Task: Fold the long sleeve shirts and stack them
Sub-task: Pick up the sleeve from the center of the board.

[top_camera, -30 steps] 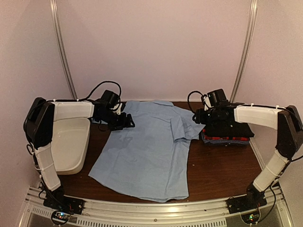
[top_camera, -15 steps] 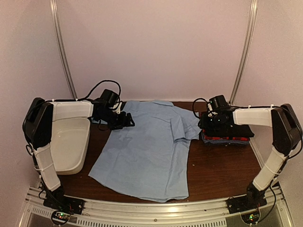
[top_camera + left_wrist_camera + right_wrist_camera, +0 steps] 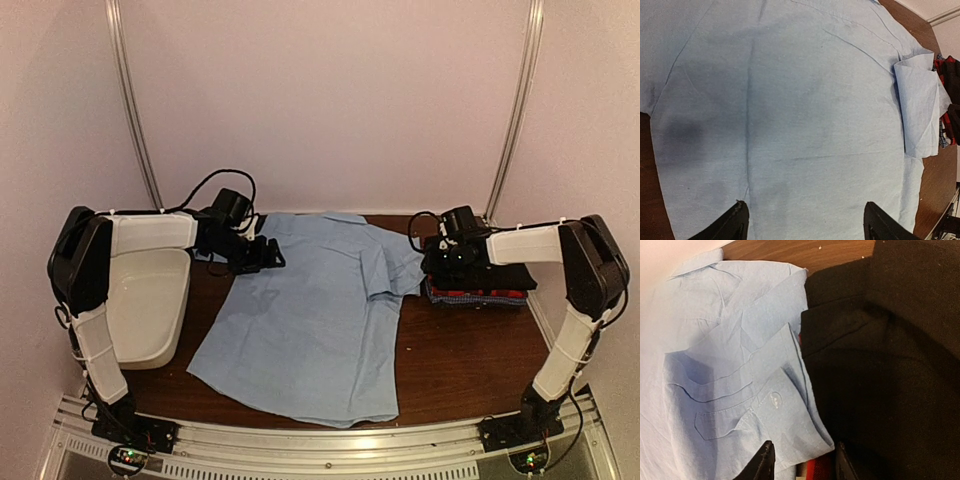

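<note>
One light blue shirt [image 3: 300, 320] spread flat, sleeve folded in | left gripper [image 3: 805, 224] wide apart | right gripper [image 3: 802, 461] narrowly apart

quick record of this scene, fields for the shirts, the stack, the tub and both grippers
flat shirt: light blue shirt spread on the table, stack-side sleeve folded in over the body
stack: black shirt on top, red and blue check shirts under it, far right
tub: white tub at the left, beside the flat shirt
left gripper: open, over the light blue shirt, holding nothing
right gripper: closing, at the sleeve cuff beside the stack
</note>
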Controlling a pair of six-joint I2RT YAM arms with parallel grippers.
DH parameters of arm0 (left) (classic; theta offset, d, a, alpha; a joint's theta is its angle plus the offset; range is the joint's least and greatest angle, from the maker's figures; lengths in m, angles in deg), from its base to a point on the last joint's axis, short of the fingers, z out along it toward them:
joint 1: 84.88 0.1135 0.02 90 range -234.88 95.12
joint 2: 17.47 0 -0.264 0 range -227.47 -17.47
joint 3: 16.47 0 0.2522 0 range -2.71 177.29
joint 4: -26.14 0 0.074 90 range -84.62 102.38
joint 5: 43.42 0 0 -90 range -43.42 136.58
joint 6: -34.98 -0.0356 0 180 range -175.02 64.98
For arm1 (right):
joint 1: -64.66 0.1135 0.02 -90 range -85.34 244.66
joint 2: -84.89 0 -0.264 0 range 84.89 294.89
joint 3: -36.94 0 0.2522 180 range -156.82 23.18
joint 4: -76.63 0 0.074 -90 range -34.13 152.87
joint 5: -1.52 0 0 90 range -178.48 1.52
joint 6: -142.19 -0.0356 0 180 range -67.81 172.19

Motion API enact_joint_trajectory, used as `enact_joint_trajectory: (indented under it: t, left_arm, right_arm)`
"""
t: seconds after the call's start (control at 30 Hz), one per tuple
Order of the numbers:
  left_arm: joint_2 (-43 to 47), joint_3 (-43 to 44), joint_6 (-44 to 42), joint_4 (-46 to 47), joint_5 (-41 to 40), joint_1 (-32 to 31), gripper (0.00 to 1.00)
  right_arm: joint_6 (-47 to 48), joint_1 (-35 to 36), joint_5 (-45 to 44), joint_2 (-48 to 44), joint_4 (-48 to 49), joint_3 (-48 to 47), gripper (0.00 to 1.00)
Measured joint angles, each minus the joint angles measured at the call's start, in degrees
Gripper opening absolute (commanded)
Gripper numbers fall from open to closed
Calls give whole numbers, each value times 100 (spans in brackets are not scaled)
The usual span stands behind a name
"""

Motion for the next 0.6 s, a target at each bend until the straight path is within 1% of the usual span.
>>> enact_joint_trajectory:
  t: [0.1, 0.3, 0.33, 0.5, 0.6]
  left_arm:
    - [4, 13, 2, 0, 15, -26, 80]
    - [142, 31, 42, -2, 111, -85, 80]
    - [168, 46, 44, -2, 129, -94, 80]
    - [289, 83, 96, 55, 315, -177, 80]
    - [365, 83, 151, 146, 466, -282, 81]
  right_arm:
    - [-66, -2, 90, 42, 96, -17, 30]
    - [-85, -2, 229, 120, 201, -127, 1]
    - [-94, 0, 264, 125, 223, -138, 0]
    - [-52, 79, 452, 122, 284, -219, 0]
    - [-66, 278, 544, 105, 317, -289, 0]
